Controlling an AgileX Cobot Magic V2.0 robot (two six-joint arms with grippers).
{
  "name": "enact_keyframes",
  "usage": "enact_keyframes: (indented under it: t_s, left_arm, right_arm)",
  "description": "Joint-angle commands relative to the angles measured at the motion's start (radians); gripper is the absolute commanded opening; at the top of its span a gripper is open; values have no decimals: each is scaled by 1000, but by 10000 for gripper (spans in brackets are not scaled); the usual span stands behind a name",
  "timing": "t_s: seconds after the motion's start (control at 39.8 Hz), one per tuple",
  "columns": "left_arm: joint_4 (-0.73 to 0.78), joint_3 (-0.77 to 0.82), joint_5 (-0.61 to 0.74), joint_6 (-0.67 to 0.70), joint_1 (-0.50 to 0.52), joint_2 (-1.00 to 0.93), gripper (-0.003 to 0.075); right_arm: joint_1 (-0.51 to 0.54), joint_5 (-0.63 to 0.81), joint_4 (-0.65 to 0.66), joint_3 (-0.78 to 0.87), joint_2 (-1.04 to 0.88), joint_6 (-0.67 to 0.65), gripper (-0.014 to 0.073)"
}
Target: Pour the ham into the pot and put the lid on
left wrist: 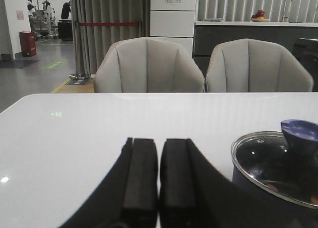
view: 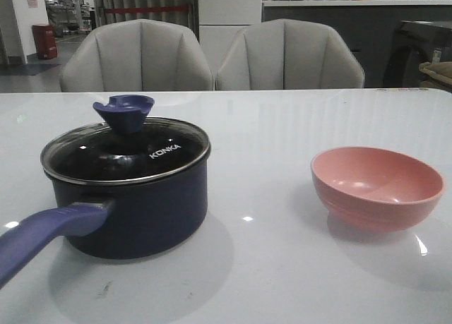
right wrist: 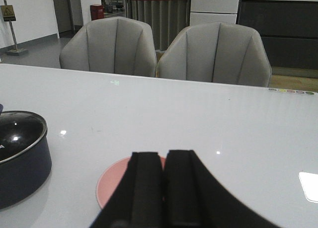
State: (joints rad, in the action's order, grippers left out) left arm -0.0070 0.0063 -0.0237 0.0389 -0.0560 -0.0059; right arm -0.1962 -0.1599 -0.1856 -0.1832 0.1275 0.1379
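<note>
Front view shows the pot [view: 134,204] standing on the left part of the white table [view: 282,267], its long handle [view: 42,232] reaching toward the robot's left, with the glass lid [view: 127,151] seated squarely on the rim and the blue knob upright. Off to the right, well apart from the pot, sits a pink bowl [view: 378,186], and its inside looks bare. Ham [left wrist: 312,200] can barely be made out: only a faint orange-pink fleck or two shows through the glass in the left wrist view, so I judge the slices lie inside the pot. Left gripper [left wrist: 159,173] has its pads pressed together with nothing between them, beside the pot; right gripper [right wrist: 164,181] is likewise pressed together and empty, just above the bowl's near rim. By my reckoning both pouring and covering are done, and what remains asks only that the arms keep clear of the pot and bowl.
</note>
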Motion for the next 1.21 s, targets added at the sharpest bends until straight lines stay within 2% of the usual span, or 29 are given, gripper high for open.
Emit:
enact_keyframes:
  t_s: [0.0, 0.23, 0.4, 0.53, 0.63, 0.7, 0.75, 1.18]
  left_arm:
    - [-1, 32, 88, 10, -7, -22, 114]
    - [-1, 32, 88, 10, -7, -22, 114]
    - [-1, 32, 88, 10, -7, -22, 114]
    - [-1, 32, 88, 10, -7, -22, 114]
    - [-1, 32, 88, 10, -7, -22, 114]
    - [-1, 32, 88, 10, -7, -22, 114]
    - [-1, 32, 88, 10, -7, -22, 114]
    - [-1, 32, 88, 10, -7, -20, 114]
  right_arm:
    - [-1, 73, -3, -25, 9, 9, 142]
    - [0, 79, -1, -18, 9, 12, 142]
    - [63, 142, 91, 55, 6, 2, 142]
    - [118, 234, 177, 120, -27, -64, 142]
    - [124, 278, 241, 181, -73, -156, 142]
    - [124, 288, 242, 222, -116, -198, 142]
    - [124, 245, 242, 219, -138, -216, 142]
    - [124, 228, 242, 219, -156, -217, 142]
